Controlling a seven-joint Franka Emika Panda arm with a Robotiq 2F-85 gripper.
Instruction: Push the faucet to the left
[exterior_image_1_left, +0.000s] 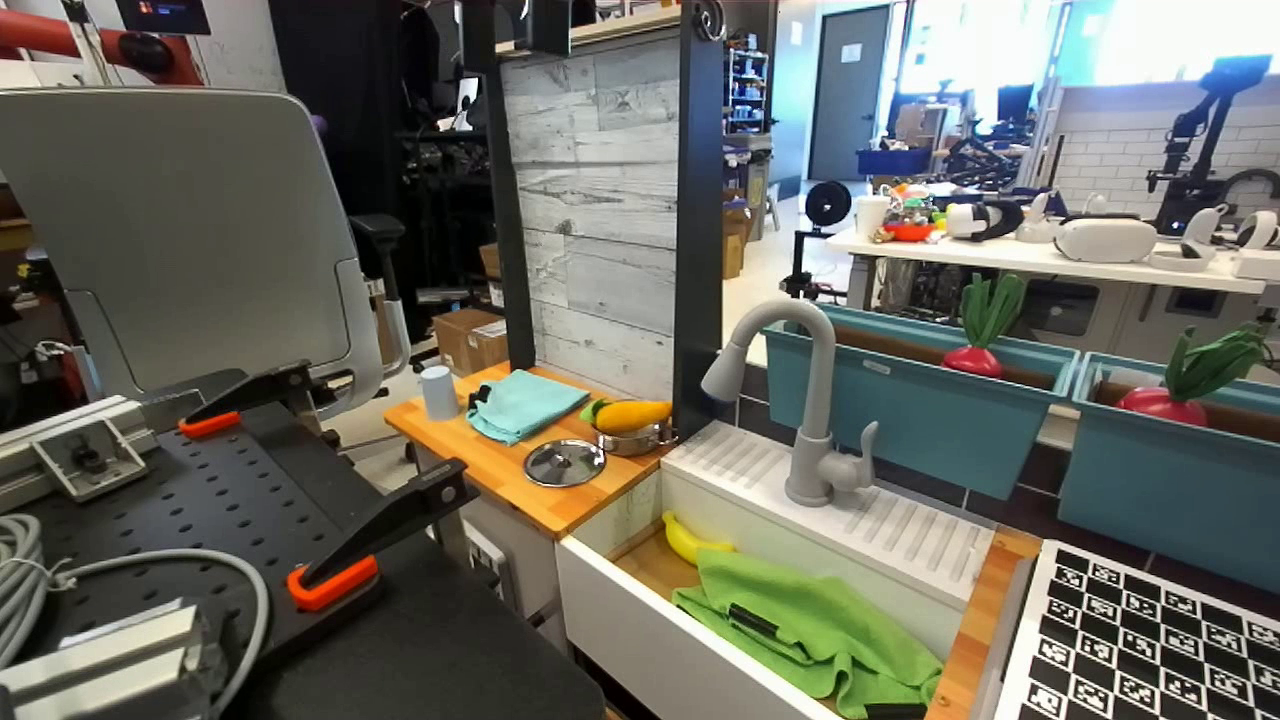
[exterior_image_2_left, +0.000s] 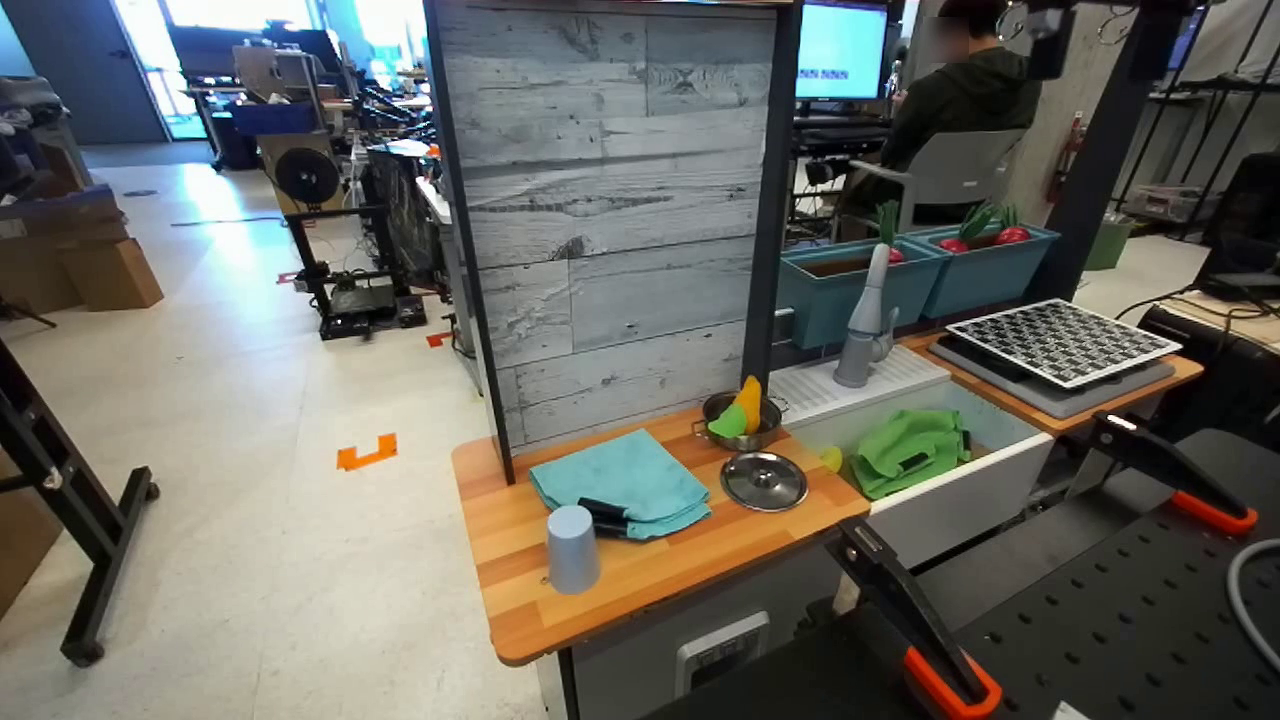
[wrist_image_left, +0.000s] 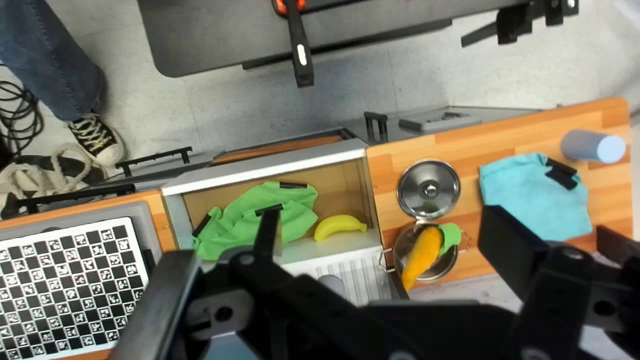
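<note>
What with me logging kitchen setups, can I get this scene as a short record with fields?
Faucet: grey, upright, gooseneck spout, single lever
Stands on: ribbed white ledge between sink and planters
Gripper: open in the wrist view, nothing held
Sink contents: green towel, banana
Wooden counter: pot, lid beside it, folded turquoise towel, upside-down light-blue cup
Pot contents: yellow-orange item, green piece
Planter contents: radishes
ChArUco board: across the sink from the pot
</note>
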